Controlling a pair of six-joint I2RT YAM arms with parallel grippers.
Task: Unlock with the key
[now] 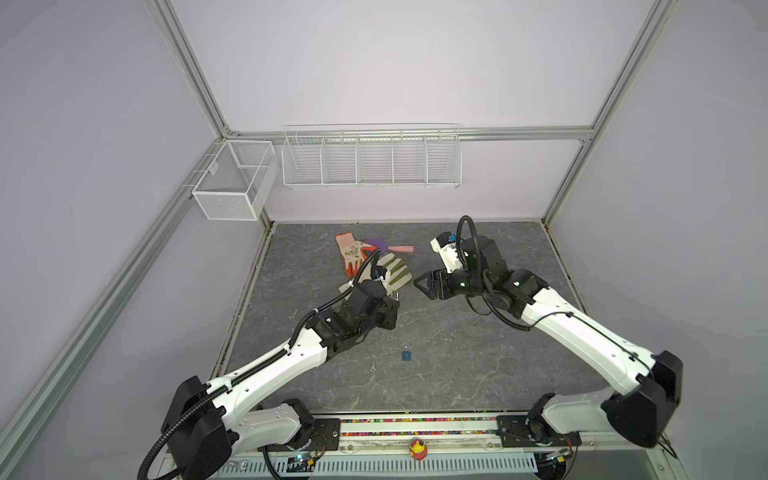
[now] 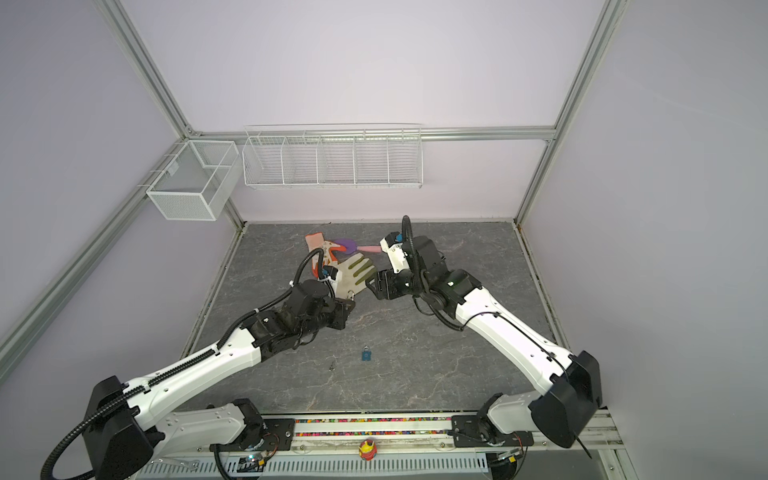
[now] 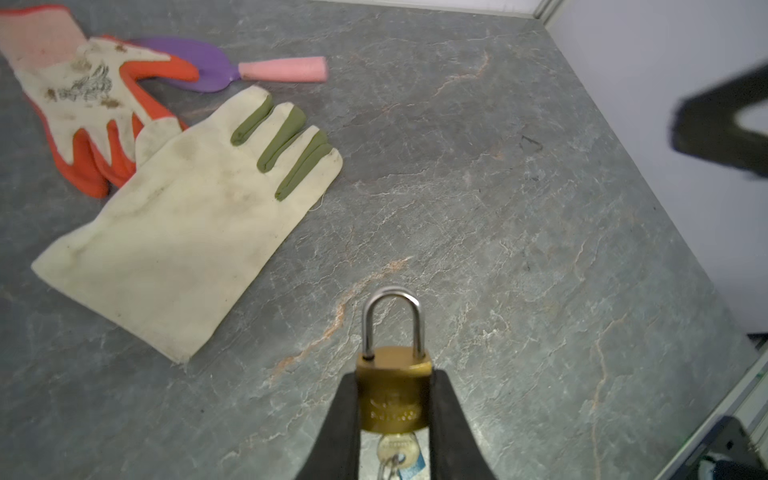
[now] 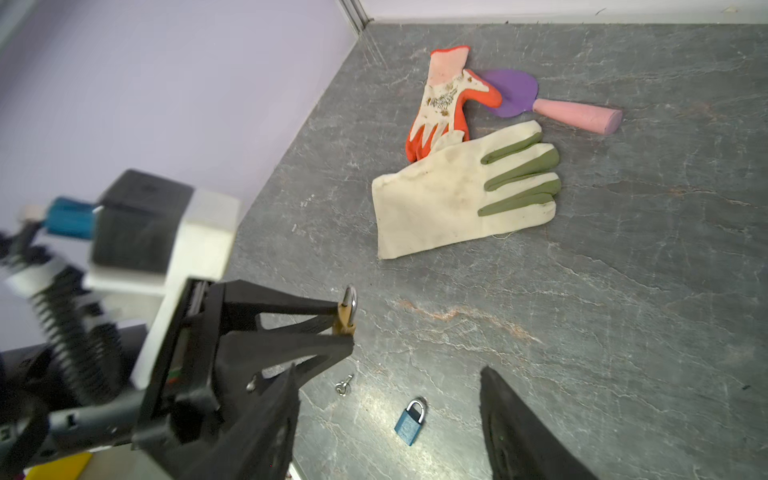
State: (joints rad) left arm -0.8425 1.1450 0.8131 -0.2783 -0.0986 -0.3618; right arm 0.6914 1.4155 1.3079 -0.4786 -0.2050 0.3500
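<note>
The left gripper (image 4: 347,324) is closed narrowly on the sides of a brass padlock (image 3: 394,395), which it holds clear of the grey table (image 1: 457,353) near the centre, shackle pointing to the far side. A key (image 3: 397,451) sits in the keyhole underneath. Both shackle legs appear seated. The right gripper (image 1: 417,284) stands just right of the padlock, apart from it, with its jaws spread wide and nothing in them. On the table to the near side lie a blue padlock (image 4: 410,422) and a small metal piece (image 4: 344,384). At the far side lie a cream glove (image 3: 187,232), an orange glove (image 3: 83,95) and a purple trowel (image 3: 208,62).
</note>
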